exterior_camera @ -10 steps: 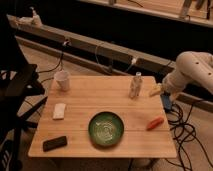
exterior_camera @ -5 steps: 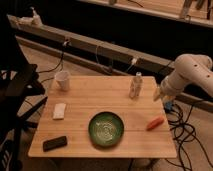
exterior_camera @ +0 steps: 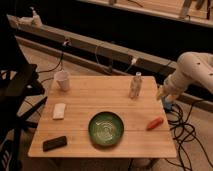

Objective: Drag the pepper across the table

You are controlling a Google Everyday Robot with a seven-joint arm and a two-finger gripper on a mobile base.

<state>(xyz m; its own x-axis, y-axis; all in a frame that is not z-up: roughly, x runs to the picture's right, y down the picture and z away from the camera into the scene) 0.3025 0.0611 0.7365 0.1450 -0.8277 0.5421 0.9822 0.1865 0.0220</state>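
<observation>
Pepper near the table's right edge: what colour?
Orange-red pepper, camera view; gripper hovers beside the table's right edge.

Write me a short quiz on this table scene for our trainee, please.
1. True or false: the gripper touches the pepper.
2. Which lies nearest the pepper? A) cup B) green bowl C) black object
3. Fill in: the pepper lies on the ____.
Key: 1 false, the gripper hangs by the edge of the table, apart from the pepper; 2 B; 3 table.
</observation>
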